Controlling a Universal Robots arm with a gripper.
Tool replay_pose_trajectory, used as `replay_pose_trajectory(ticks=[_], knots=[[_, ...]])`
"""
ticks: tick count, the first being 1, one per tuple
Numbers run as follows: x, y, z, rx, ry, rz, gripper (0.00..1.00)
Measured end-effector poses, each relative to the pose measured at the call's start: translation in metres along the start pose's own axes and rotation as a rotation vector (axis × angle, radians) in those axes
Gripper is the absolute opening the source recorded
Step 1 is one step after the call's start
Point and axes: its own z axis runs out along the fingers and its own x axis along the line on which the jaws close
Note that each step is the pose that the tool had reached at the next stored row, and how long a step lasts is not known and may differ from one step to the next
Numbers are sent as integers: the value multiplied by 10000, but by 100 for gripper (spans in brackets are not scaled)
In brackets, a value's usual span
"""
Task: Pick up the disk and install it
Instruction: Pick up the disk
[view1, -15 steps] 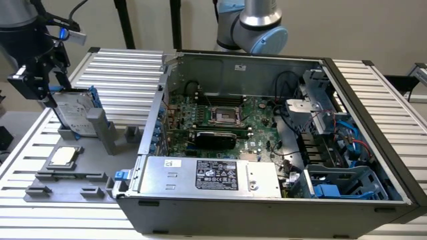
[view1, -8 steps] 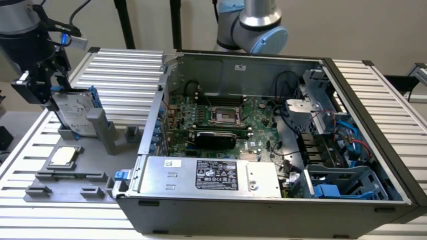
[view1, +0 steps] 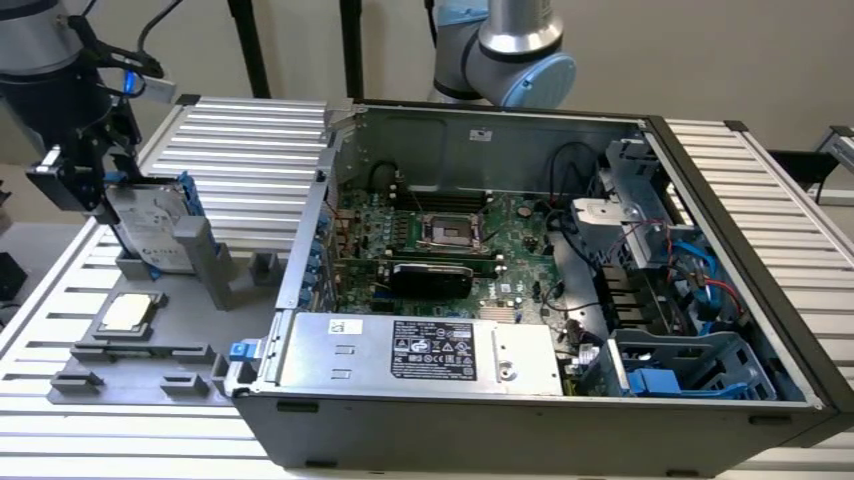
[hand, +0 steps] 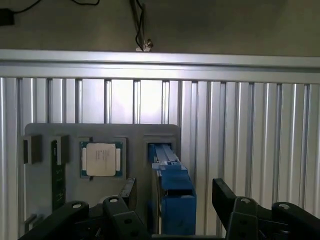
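Blue-railed, the disk (view1: 140, 222) stands on edge in a grey holder (view1: 207, 265) on the worktop (view1: 254, 140), at the exterior view's left of the open computer case (view1: 747, 190). Its white label and the power supply's black label (view1: 434, 352) are too small to read. The gripper (hand: 175, 192) hangs over the disk with jaws spread wide, one on each side, gripping nothing.

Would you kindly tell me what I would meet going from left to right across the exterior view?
disk → silver box with black label → blue drive cage
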Motion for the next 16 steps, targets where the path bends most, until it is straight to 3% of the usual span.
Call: replay_pose_trajectory(ticks=[2,3,9,10,15,16], knots=[[3,0,2,-22,1,-1,69],[4,0,3,-21,0,-2,62],[3,-8,5,-23,3,-108,60],[3,-10,5,-24,3,-131,53],[3,-11,5,-26,5,-182,51],[3,-11,5,-27,6,-186,44]])
